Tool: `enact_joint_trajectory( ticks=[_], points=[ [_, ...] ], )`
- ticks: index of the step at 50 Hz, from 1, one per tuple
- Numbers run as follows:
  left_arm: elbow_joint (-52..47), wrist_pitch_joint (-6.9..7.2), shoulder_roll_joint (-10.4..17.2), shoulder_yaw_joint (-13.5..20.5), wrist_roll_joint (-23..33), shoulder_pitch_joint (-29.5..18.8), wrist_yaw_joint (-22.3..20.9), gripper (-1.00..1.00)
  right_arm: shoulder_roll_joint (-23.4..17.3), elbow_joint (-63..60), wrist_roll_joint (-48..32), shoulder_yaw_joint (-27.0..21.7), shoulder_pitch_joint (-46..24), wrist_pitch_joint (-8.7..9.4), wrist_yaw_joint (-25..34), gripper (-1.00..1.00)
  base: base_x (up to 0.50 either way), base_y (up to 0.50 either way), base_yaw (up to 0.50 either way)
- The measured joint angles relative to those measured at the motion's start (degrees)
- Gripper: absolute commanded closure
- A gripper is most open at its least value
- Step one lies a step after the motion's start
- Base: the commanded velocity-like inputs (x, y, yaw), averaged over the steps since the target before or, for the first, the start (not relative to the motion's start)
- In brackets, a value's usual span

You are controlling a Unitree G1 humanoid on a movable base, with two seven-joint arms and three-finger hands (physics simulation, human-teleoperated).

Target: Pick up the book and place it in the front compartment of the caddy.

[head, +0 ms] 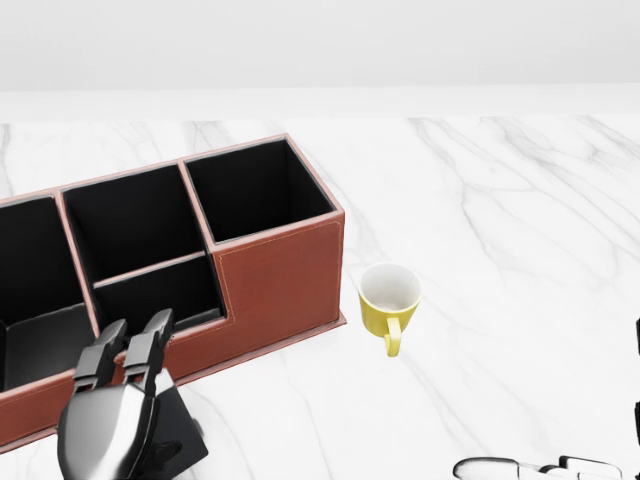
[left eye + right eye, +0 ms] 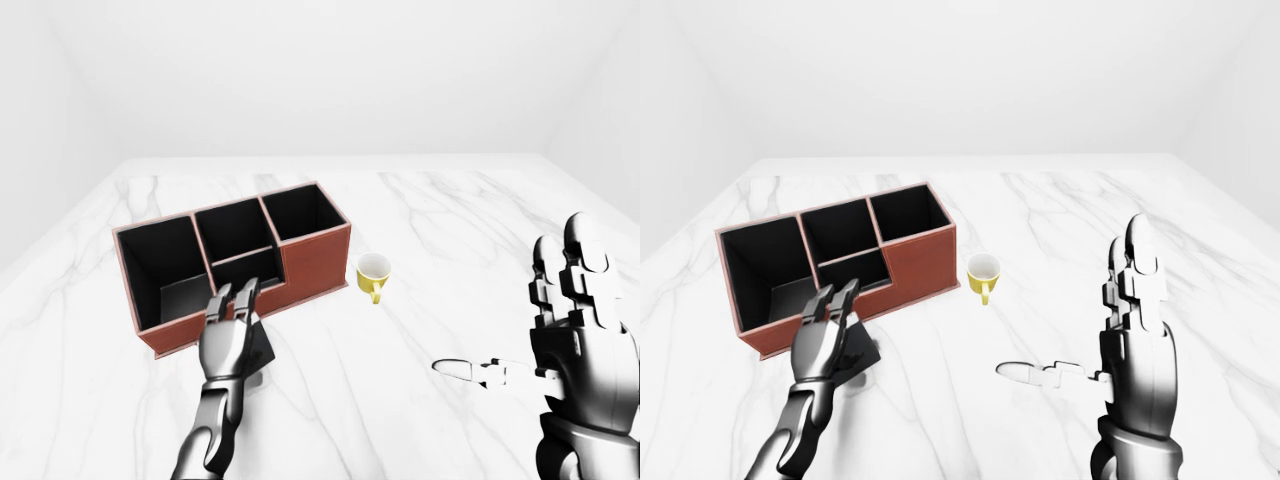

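Observation:
The red-brown caddy (image 2: 315,265) stands on the marble table at the left of the left-eye view, with several black compartments; its low compartment (image 1: 160,295) faces the bottom of the view. My left hand (image 2: 233,300) is just below the caddy's lower wall, fingers pointing at it, open over a dark book (image 1: 180,435) that sits tilted under the palm. Most of the book is hidden by the hand. My right hand (image 2: 530,310) is open and empty, raised upright at the right, thumb stretched to the left.
A yellow mug (image 2: 373,275) stands just right of the caddy, handle toward the bottom of the view. White marble tabletop (image 2: 450,230) stretches to the right and top, with white walls behind.

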Motion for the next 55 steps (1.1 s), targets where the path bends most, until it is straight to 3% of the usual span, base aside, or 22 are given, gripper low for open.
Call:
enact_joint_trajectory(
  ticks=[28,44,55],
  points=[
    [-5.9,0.0,-0.1,-5.1,6.4,4.1,0.0,1.0,-0.2,0.5,0.0,0.1,-0.2,0.0,-0.2,-1.0,0.0,0.0,0.0],
    [-5.0,0.0,-0.3,-4.2,7.4,3.2,0.0,1.0,-0.3,0.7,0.0,0.2,-0.3,0.0,-0.3,-1.0,0.0,0.0,0.0],
    [-8.1,0.0,-1.0,-4.2,7.4,5.6,0.0,1.0,-0.4,0.8,0.0,0.3,-0.4,0.0,-0.4,-1.0,0.0,0.0,0.0]
  ],
)
